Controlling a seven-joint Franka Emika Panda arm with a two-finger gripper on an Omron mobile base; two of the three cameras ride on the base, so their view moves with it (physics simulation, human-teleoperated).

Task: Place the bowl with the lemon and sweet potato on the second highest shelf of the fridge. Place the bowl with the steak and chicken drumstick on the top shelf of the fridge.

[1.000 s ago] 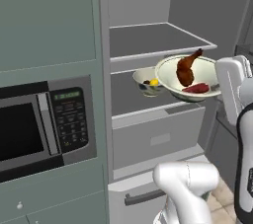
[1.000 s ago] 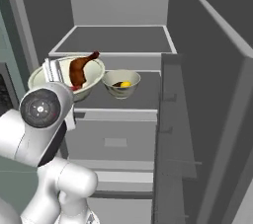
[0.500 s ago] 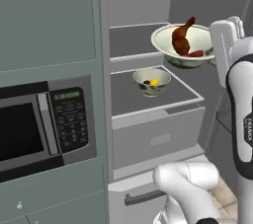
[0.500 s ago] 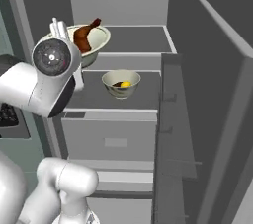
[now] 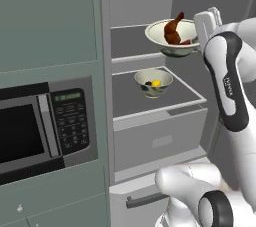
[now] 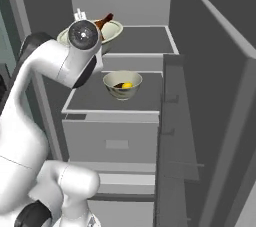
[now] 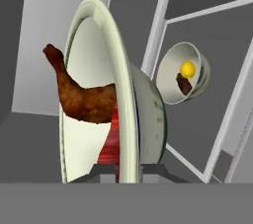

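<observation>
The fridge [image 5: 150, 136] stands open, just right of the built-in microwave [image 5: 37, 131]. The gripper [image 7: 127, 169] is clenched on the rim of the cream bowl [image 5: 172, 37], one fingertip inside the wall and one outside, as the hand view shows. The bowl is held level in front of the top shelf [image 5: 135, 41], toward that shelf's left side; whether its base touches the shelf I cannot tell. The chicken drumstick [image 5: 173, 28] leans in the bowl with its thin bone end pointing up, and the steak [image 7: 108, 141] lies flat beneath it, a red slab against the bowl's floor.

One level down, the smaller bowl [image 5: 153, 82] sits upright on the second highest shelf [image 5: 155, 98], toward the middle and well back from the pale front edge. The lemon [image 5: 156, 83] shows bright yellow inside it, beside a dark piece I take for the sweet potato [image 6: 117, 85]. The two bowls are well apart, one above the other and a little offset. Below that shelf is a closed grey drawer [image 6: 117, 141], and the fridge door [image 6: 210, 101] hangs open on the right.
</observation>
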